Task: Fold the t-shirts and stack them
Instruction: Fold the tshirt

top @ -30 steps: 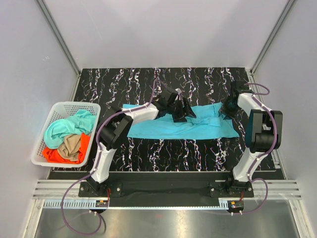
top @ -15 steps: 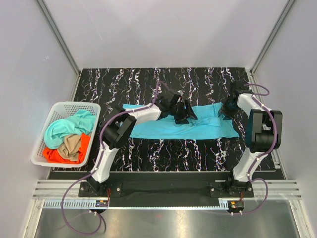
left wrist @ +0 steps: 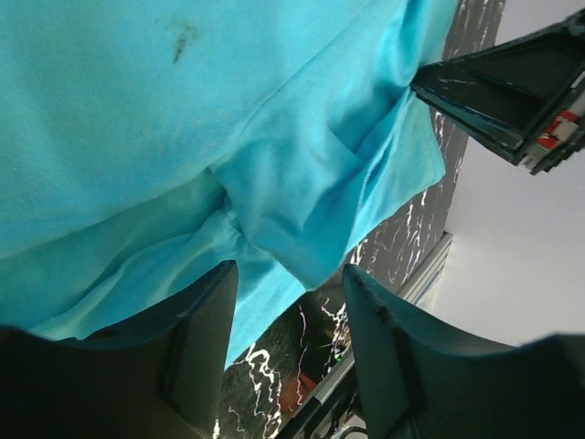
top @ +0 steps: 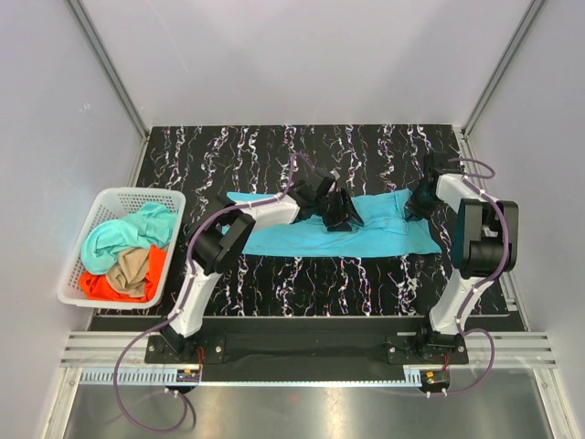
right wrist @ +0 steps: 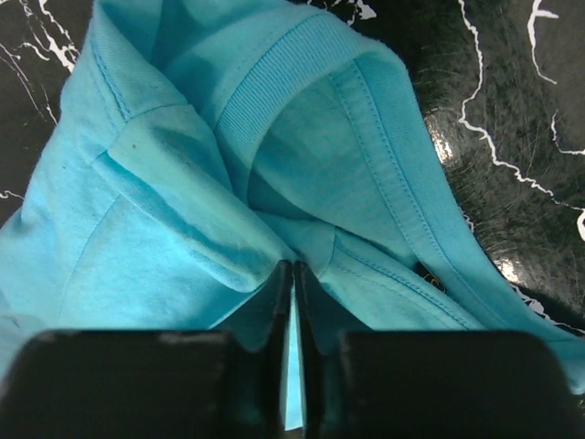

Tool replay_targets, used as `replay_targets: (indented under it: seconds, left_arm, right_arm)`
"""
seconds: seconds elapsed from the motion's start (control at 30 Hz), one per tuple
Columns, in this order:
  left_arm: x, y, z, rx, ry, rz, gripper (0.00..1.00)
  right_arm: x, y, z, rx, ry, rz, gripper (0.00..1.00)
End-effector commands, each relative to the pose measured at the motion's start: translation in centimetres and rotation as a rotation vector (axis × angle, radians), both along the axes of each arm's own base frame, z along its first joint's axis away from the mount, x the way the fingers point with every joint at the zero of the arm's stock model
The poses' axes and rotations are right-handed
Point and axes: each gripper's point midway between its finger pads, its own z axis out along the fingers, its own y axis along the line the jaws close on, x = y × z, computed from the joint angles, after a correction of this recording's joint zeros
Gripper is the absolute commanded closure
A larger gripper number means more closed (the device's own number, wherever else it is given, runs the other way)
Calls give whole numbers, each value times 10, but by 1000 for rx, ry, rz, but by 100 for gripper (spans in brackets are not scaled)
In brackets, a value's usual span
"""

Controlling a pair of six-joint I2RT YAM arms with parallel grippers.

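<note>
Since a second ago the left arm's elbow has swung in toward the middle of the table [top: 366, 151] and its wrist has settled lower over the cloth, while the right arm has hardly shifted. Nearest the bases a strip of bare marbled top lies free in front of the cyan t-shirt [top: 302, 240], which is stretched as a long band across the table's middle, its near hem fairly straight and well clear of the front edge. Over the band's centre the left gripper [left wrist: 291, 274] stands with its fingers part-way apart, astride a gathered ridge of cloth but not yet pinching it, probably set to take the midline for a fold. At the band's right end the right gripper [right wrist: 292, 270] is pressed closed on a pleat just below the ribbed neckband [right wrist: 274, 78], seemingly anchoring that end so the cloth stays taut. That end sits near the table's right edge, so little room is left there. Off the left side, the basket [top: 110, 194] holds the mint-teal t-shirt [top: 119, 233], tan t-shirt [top: 131, 267] and orange-red t-shirt [top: 96, 285], unfolded. Beyond the band, the far half offers the widest room.
</note>
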Motion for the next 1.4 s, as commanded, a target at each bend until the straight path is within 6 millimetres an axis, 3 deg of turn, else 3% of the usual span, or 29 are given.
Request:
replay_targets:
  seconds: [0.0,0.07,0.23,0.37,0.6,0.87,0.93,1.0,1.03,1.07,1.13,1.17,1.27,1.37]
  left_arm:
    - [2,-18,18,-71,-22,-33,48]
    - [1,-19,18,-79,-16,-41,61]
    - [1,-20,27,-82,-34,-53,89]
    - [4,-16,31,-54,-60,-49,100]
    - [3,-1,29,30,-75,-33,100]
    - [-2,6,21,79,-67,-53,100]
    - [-3,6,18,83,-66,-62,100]
    - [-5,6,18,84,-61,-77,99]
    - [-7,6,18,90,-65,-90,95]
    - [-7,7,19,97,-70,-95,85]
    - [-11,12,20,129,-75,-108,77]
    - [-11,14,21,148,-83,-104,65]
    - [-13,23,33,185,-118,-108,54]
    - [-5,35,49,219,-172,-95,50]
  right_arm:
    - [4,-2,6,1,-30,-8,92]
    - [1,-2,10,-4,-33,3,100]
    - [-11,5,32,13,-87,57,100]
    - [-28,10,40,25,-111,87,100]
    - [-58,10,41,11,-107,86,100]
    - [-63,3,36,-29,-103,69,100]
    - [-60,-2,35,-50,-108,60,96]
    - [-53,-4,38,-62,-116,56,84]
    - [-51,-6,40,-75,-111,59,75]
    - [-51,-7,43,-78,-100,62,73]
    - [-39,-11,59,-98,-136,65,69]
    - [-29,-13,71,-109,-165,59,68]
    - [-6,-15,82,-115,-192,70,65]
    - [14,-15,78,-116,-183,96,63]
